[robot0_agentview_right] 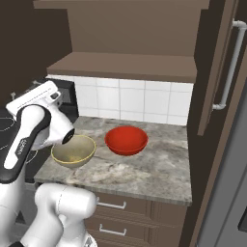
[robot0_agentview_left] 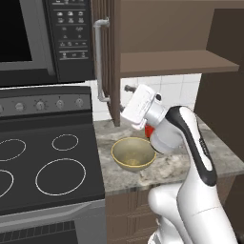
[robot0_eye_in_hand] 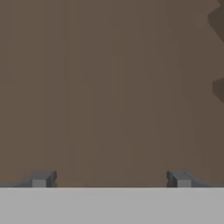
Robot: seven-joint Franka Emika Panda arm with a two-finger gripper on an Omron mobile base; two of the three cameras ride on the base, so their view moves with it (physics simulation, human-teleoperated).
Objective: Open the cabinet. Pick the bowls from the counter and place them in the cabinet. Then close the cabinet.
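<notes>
Wide-open pincer (robot0_eye_in_hand: 111, 179) faces cabinet (robot0_agentview_left: 143, 62) door, above 2 bowls (robot0_agentview_right: 126, 140).

the arm (robot0_agentview_left: 190, 143) is all glossy white rounded shells with a dark black band curving along the side, faint small lettering on it. fat bulbous joints lower down. the hand (robot0_agentview_left: 140, 106) up top is a boxy white block with a dark knob sticking out. claw (robot0_eye_in_hand: 111, 179) has small grey squared-off fingertips (robot0_eye_in_hand: 40, 179).

Matt brown wooden cabinet (robot0_agentview_right: 144, 29) showing faint grain, brushed silver metal handle (robot0_agentview_left: 99, 62) gleaming, speckled polished stone bench (robot0_agentview_right: 144, 169) shining, glossy red bowl (robot0_agentview_right: 126, 140), satin beige-tan bowl (robot0_agentview_left: 133, 153), black glass stovetop (robot0_agentview_left: 47, 167) reflecting.
</notes>
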